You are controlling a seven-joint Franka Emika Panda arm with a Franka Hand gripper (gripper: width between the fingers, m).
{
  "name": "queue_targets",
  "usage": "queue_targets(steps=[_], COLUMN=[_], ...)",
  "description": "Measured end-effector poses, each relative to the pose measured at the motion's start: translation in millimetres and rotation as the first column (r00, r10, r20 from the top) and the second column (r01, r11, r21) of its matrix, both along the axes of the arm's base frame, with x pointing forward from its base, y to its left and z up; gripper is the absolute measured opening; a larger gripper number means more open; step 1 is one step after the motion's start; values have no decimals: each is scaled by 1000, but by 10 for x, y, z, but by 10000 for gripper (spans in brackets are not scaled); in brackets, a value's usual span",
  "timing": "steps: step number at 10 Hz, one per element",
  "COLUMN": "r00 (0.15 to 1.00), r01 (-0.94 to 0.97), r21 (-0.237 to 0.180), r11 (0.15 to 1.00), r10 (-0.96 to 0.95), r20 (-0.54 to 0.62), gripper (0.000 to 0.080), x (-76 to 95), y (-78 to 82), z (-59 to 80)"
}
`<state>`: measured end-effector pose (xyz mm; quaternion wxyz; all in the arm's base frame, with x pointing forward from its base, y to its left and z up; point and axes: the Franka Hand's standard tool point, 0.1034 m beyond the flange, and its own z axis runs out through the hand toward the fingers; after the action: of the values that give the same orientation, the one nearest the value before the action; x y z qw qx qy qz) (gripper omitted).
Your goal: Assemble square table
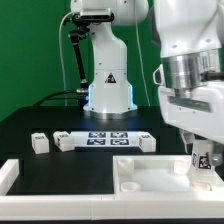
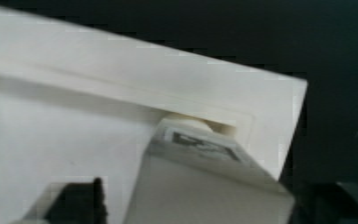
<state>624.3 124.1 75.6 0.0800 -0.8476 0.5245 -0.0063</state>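
Note:
The white square panel point(image 1: 150, 172) lies with its rimmed, recessed underside up at the front of the black table. In the wrist view it point(image 2: 105, 80) fills most of the frame. My gripper point(image 1: 201, 150) is partly open around a white block leg point(image 1: 203, 160) with a marker tag. The leg stands upright at the panel's corner at the exterior view's right. In the wrist view the gripper point(image 2: 208, 205) has dark fingers point(image 2: 78, 203) on both sides of the leg point(image 2: 202, 170). The leg's end point(image 2: 194, 125) sits at the panel's corner. A loose leg point(image 1: 38, 143) lies at the exterior view's left.
The marker board point(image 1: 110, 139) lies behind the panel, with a white block point(image 1: 65, 141) at its end. The robot's base point(image 1: 108, 90) stands at the back. A long white bar point(image 1: 20, 175) edges the table at the front, on the exterior view's left.

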Motion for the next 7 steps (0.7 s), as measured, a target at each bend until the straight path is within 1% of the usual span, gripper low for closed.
queue_targets(steps=[1,2,3,4,5,6,7], r00=[987,983,965,934,850,701,636], r01=[-160,-184,-258,-352,-520,-701,-759], r21=[-25,-30,-41,-57,-103,-164,-178], r11=[987,982,965,934,848,694,627], r10=[161,185,259,355,525,713,772], r20=[18,20,26,33,28,20,9], gripper=[612,612,643,648,648,649,649], x=[3,3,4,0,-15,-14,-26], y=[4,-13,-19,-19,-19,-9,21], z=[3,1,0,-3,-15,-24,-31])
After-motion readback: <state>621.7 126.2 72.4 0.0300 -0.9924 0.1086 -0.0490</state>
